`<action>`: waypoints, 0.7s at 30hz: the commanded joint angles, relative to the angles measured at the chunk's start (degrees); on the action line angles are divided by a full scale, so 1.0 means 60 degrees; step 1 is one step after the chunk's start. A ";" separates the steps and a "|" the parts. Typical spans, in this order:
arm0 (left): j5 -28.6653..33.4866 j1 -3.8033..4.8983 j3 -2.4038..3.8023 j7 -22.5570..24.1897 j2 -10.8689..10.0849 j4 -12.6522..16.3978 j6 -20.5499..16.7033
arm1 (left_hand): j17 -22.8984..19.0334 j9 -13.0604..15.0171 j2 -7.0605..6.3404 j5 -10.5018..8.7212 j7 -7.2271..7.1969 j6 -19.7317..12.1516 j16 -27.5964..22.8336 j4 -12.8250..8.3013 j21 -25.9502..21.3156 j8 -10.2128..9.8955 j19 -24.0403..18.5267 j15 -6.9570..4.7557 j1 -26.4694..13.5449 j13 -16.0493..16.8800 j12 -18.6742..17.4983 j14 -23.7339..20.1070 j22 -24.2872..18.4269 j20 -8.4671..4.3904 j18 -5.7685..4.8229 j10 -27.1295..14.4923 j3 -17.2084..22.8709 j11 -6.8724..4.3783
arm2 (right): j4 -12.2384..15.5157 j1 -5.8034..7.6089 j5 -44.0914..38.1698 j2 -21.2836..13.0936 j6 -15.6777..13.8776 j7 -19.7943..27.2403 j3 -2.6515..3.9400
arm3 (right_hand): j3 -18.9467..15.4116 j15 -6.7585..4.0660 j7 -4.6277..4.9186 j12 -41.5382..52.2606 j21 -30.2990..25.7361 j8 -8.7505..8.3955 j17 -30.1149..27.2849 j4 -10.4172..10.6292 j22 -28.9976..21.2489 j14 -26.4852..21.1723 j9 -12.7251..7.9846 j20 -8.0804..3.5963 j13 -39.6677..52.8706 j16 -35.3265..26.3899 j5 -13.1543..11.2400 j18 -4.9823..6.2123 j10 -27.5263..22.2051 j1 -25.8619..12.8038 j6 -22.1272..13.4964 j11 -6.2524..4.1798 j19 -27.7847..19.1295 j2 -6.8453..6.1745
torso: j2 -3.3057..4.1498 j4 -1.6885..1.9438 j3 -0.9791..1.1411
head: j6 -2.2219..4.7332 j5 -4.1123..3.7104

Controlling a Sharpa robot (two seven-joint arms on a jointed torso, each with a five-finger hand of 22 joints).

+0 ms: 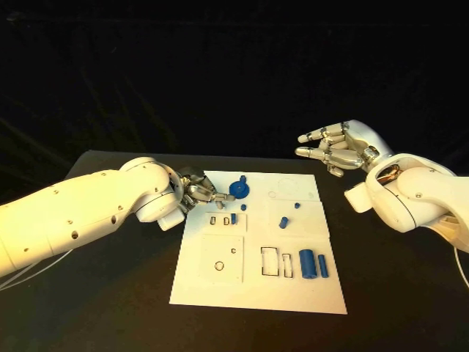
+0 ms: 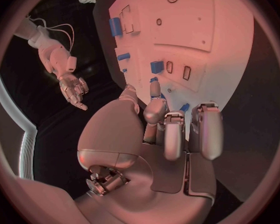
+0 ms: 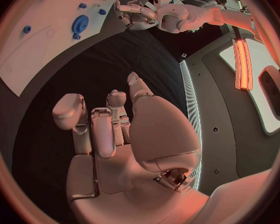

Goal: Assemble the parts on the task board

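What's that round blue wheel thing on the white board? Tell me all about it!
The blue gear is a small round wheel with little teeth around its rim, seemingly plastic. In the right wrist view it appears to lie flat on the white task board, near the board's far edge. The left hand is near it, fingertips held well above the board, not touching it. Smaller blue parts lie nearby.

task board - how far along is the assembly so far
Early, it seems. On the task board, a blue gear sits by the left hand, whose fingers hover above the board, clear of it. Right hand hovers open off the board. Two blue blocks and small pieces lie loose.
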 commanded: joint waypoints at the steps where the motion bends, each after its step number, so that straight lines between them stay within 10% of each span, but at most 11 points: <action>1: -0.1457 0.0076 0.0004 -0.1215 0.0322 -0.0280 0.1654 | 0.2509 0.0625 0.0147 -0.0043 -0.0122 -0.0169 0.0022 -0.0013 0.0148 0.0539 0.0440 -0.0080 0.0005 0.0787 0.0721 0.0994 0.1000 -0.0113 -0.0169 0.0155 -0.0285 -0.0067 | -0.0164 0.0024 0.0599 0.0026 0.0283 -0.0185 0.0001 | -0.0075 -0.0070 -0.0011 0.0043 -0.0062 0.0051 0.0425 -0.0003 -0.0026 0.0494 0.0005 -0.0042 0.0015 -0.0066 0.0066 0.0198 0.0051 -0.0029 0.0042 -0.0038 -0.0025 0.0047 | -0.0019 -0.0015 0.0003 | -0.0035 0.0023; 8: -0.2131 0.0189 0.0002 -0.1653 0.0895 -0.0737 0.2148 | 0.2509 0.1614 0.0327 -0.0145 -0.0175 -0.0653 0.0022 0.0036 0.0290 0.1229 0.0499 -0.0120 -0.0244 0.1126 0.0987 0.0994 0.1229 -0.0139 -0.0214 0.0125 -0.0864 -0.0088 | -0.0313 0.0045 0.0607 0.0026 0.0358 -0.0348 0.0001 | -0.0253 -0.0078 -0.0007 -0.0004 -0.0163 0.0027 0.0356 0.0040 -0.0150 0.0494 -0.0024 -0.0059 -0.0072 -0.0145 0.0284 0.0211 0.0050 -0.0092 -0.0068 -0.0038 -0.0028 -0.0008 | -0.0001 -0.0028 0.0014 | -0.0084 0.0074; 21: -0.2355 0.0254 -0.0014 -0.1837 0.1569 -0.1314 0.2665 | 0.2509 0.1889 0.0343 -0.0164 -0.0203 -0.0788 0.0022 0.0040 0.0337 0.1392 0.0519 -0.0143 -0.0458 0.1207 0.1044 0.0994 0.1309 -0.0171 -0.0230 0.0131 -0.1175 -0.0107 | -0.0396 0.0053 0.0520 0.0106 0.0488 -0.0516 -0.0001 | -0.0293 -0.0078 -0.0004 -0.0044 -0.0225 0.0026 0.0302 0.0047 -0.0247 0.0484 -0.0027 -0.0060 -0.0117 -0.0191 0.0317 0.0227 0.0027 -0.0098 -0.0086 -0.0036 -0.0063 -0.0016 | 0.0008 -0.0036 0.0003 | -0.0152 0.0063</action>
